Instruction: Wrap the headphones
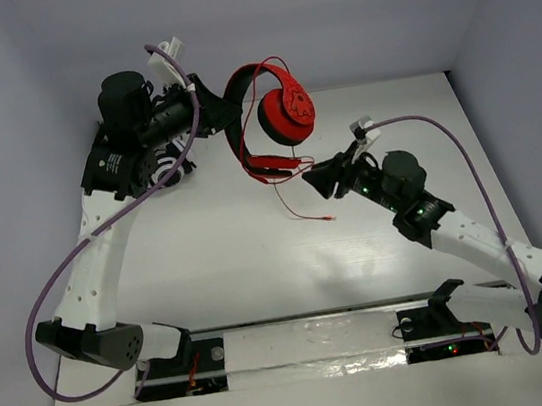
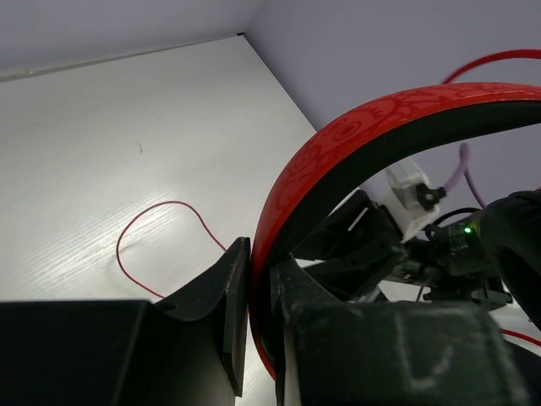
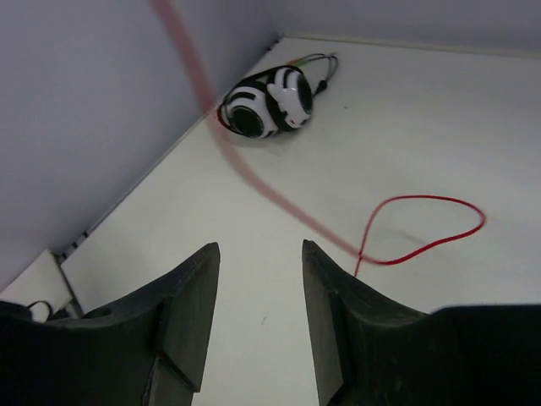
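Left gripper (image 2: pixel 259 266) pinches the red band (image 2: pixel 338 144) of the headphones (image 1: pixel 286 115), up near the top middle of the overhead view. Right gripper (image 3: pixel 258 271) gapes wide, holding nothing. Their red cable (image 3: pixel 423 228) loops on the table (image 3: pixel 406 118). Black-and-white headphones (image 3: pixel 266 101) lie farther back, upper left.

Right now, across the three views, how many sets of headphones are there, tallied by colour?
red headphones: 1
black-and-white headphones: 1
Total: 2
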`<move>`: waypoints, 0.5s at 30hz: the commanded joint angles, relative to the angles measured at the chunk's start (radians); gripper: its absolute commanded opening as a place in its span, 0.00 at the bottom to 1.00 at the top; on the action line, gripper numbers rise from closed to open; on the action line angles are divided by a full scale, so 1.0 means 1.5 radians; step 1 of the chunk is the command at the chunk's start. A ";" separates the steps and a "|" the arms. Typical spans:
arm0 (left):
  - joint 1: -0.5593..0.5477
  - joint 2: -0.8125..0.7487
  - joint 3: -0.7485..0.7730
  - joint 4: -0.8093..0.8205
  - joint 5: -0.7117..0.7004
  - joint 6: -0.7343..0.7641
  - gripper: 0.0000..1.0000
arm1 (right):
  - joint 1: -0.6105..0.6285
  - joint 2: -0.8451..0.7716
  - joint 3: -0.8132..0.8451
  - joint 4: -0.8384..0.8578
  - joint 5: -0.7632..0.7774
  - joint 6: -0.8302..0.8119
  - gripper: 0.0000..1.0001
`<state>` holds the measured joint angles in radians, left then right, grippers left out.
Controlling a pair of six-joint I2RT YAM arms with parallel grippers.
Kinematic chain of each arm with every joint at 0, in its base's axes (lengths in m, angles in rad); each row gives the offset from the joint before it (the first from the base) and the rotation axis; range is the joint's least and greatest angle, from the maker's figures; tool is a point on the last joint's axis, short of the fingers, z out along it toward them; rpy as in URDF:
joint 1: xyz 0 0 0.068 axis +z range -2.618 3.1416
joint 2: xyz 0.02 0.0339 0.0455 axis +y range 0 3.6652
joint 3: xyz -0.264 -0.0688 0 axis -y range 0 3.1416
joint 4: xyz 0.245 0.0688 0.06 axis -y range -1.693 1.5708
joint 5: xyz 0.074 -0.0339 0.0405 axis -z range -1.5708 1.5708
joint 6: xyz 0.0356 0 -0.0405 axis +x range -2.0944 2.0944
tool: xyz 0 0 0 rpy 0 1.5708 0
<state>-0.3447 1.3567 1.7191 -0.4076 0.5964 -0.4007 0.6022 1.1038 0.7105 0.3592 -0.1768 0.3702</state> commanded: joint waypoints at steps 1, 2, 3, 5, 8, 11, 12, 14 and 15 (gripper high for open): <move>0.006 -0.009 0.044 0.036 -0.006 -0.015 0.00 | -0.002 -0.036 0.015 -0.030 -0.078 -0.007 0.50; 0.006 -0.008 0.048 0.036 -0.006 -0.017 0.00 | -0.002 -0.033 0.016 -0.033 -0.102 -0.008 0.52; 0.006 -0.006 0.051 0.037 -0.004 -0.019 0.00 | 0.006 -0.030 0.015 -0.025 -0.115 -0.008 0.55; 0.006 -0.005 0.054 0.041 0.001 -0.026 0.00 | 0.006 -0.021 0.010 -0.017 -0.099 -0.011 0.62; 0.006 -0.003 0.065 0.038 0.009 -0.029 0.00 | 0.006 -0.018 0.006 -0.003 -0.073 -0.018 0.67; 0.006 0.002 0.080 0.031 0.011 -0.028 0.00 | 0.006 -0.014 0.005 0.003 -0.016 -0.038 0.68; 0.006 0.002 0.083 0.024 0.010 -0.028 0.00 | 0.006 -0.013 0.009 -0.014 0.013 -0.041 0.69; 0.006 0.000 0.085 0.021 0.007 -0.025 0.00 | 0.006 -0.010 0.011 -0.020 0.087 -0.047 0.71; 0.006 -0.001 0.085 0.019 0.006 -0.026 0.00 | 0.006 -0.006 0.010 -0.019 0.101 -0.047 0.71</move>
<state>-0.3443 1.3716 1.7908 -0.4221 0.5892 -0.4038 0.6037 1.0912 0.7097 0.3260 -0.1600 0.3325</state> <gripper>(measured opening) 0.081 0.709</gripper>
